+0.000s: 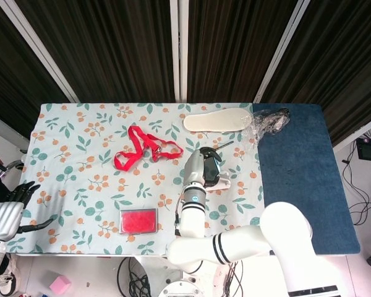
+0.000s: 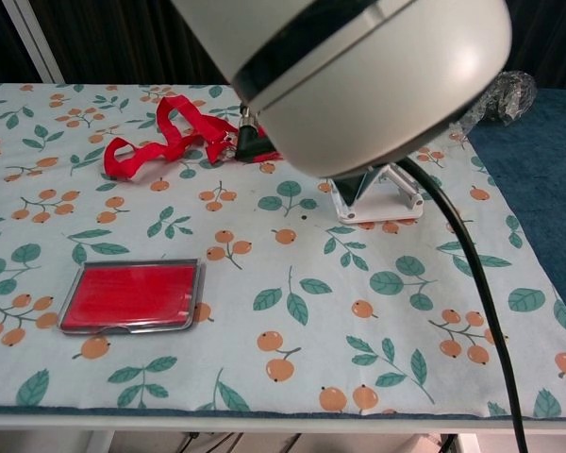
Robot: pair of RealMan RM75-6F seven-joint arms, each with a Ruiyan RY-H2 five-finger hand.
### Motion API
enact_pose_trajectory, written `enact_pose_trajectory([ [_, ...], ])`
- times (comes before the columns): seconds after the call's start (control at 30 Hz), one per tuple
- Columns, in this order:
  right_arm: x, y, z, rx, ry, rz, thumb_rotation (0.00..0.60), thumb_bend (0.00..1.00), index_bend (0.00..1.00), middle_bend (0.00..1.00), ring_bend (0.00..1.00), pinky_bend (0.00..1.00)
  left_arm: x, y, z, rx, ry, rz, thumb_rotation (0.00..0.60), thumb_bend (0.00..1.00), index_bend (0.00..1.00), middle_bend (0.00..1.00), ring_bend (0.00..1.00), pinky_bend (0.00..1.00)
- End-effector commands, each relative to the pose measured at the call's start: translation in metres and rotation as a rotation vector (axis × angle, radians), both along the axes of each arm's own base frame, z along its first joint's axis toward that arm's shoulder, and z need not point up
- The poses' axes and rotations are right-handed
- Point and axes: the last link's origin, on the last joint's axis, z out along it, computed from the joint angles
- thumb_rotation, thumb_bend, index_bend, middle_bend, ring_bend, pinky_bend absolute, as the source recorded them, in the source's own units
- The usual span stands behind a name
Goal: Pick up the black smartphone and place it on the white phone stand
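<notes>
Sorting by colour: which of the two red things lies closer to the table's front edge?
The flat red case, lying by the front edge; the red lanyard lies looped farther back.

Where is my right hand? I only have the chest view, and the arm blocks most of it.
Observer: In the head view the right hand is over the white phone stand, right beside the black smartphone.
Operator: Is it gripping the phone?
Observer: I cannot tell. From above, the back of the hand faces the camera and hides its fingers.
Operator: And the left hand?
Observer: The left hand is at the left edge of the table, fingers apart, holding nothing.
</notes>
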Motion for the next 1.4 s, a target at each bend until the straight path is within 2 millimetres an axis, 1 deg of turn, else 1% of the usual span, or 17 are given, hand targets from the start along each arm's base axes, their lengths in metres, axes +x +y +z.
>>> enact_pose_trajectory([
  [0.03, -0.001, 0.001, -0.001, 0.003, -0.005, -0.002, 0.6, 0.33, 0.77, 0.43, 0.45, 0.56, 0.0, 0.001, 0.001, 0.001, 0.001, -0.002, 0.214, 0.0, 0.1, 0.06, 0.06, 0.19],
  [0.83, -0.005, 0.003, -0.008, 0.011, -0.004, -0.01, 0.6, 0.33, 0.77, 0.43, 0.45, 0.56, -0.001, 0.0, 0.001, -0.001, 0.003, 0.001, 0.216, 0.0, 0.1, 0.06, 0.06, 0.19],
  [1.27, -0.01, 0.002, -0.008, 0.008, 0.001, -0.013, 0.6, 0.33, 0.77, 0.43, 0.45, 0.55, -0.003, -0.001, 0.0, -0.001, 0.002, 0.005, 0.221, 0.0, 0.1, 0.06, 0.06, 0.19],
  [1.4, -0.011, 0.002, -0.008, 0.009, 0.009, -0.018, 0.6, 0.32, 0.74, 0.42, 0.44, 0.53, -0.004, -0.001, 0.0, -0.002, 0.003, 0.008, 0.224, 0.0, 0.1, 0.06, 0.06, 0.19],
])
